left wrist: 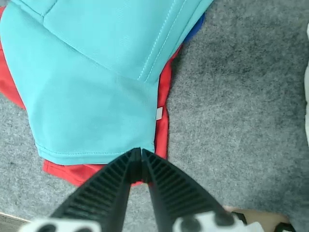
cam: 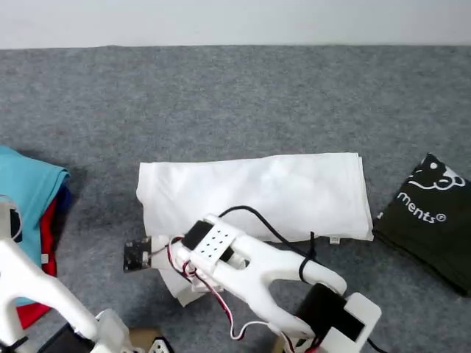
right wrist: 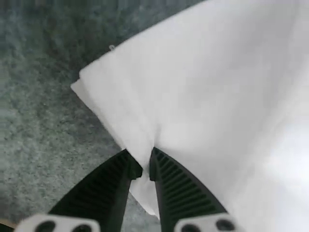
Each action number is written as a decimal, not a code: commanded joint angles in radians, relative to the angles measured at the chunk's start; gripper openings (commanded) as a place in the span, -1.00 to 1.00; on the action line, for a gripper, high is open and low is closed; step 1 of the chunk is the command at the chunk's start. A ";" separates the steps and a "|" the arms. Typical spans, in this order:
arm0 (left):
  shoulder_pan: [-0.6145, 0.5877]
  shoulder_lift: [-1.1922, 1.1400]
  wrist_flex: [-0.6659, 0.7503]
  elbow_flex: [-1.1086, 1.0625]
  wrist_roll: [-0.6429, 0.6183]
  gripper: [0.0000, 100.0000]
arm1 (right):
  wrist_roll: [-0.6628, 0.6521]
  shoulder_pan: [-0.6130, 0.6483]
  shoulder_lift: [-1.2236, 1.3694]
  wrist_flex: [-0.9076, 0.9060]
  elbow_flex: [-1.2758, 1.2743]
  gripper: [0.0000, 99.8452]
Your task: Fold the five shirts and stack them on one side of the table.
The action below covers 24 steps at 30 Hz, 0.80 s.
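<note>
White shirt (cam: 257, 195) lies mid-table, folded to a long strip; the right gripper (right wrist: 144, 166) pinches its edge by a corner, likely to fold it again. Left gripper (left wrist: 141, 155) hangs closed and seemingly empty over the teal shirt (left wrist: 91, 82) topping the side stack (cam: 33, 187).

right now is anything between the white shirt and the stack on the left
Nothing lies on the grey table between white shirt and teal-topped stack; the left gripper hangs over the stack's edge, though.
</note>
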<state>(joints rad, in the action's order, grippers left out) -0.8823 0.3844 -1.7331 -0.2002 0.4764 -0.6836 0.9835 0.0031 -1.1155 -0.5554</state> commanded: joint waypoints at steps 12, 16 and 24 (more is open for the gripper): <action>0.003 0.034 -0.018 0.005 0.005 -0.99 | -0.011 -0.268 0.124 -0.093 0.491 -0.98; 0.003 0.034 -0.018 0.005 0.005 -0.99 | -0.011 -0.311 0.260 -0.096 0.634 -0.98; 0.003 0.034 -0.018 0.005 0.006 -0.99 | 0.028 -0.351 0.424 -0.245 0.865 -0.70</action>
<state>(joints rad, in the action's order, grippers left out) -0.8823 0.3844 -1.7331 -0.2002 0.4764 -0.6820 0.6659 0.4235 -1.3103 0.1995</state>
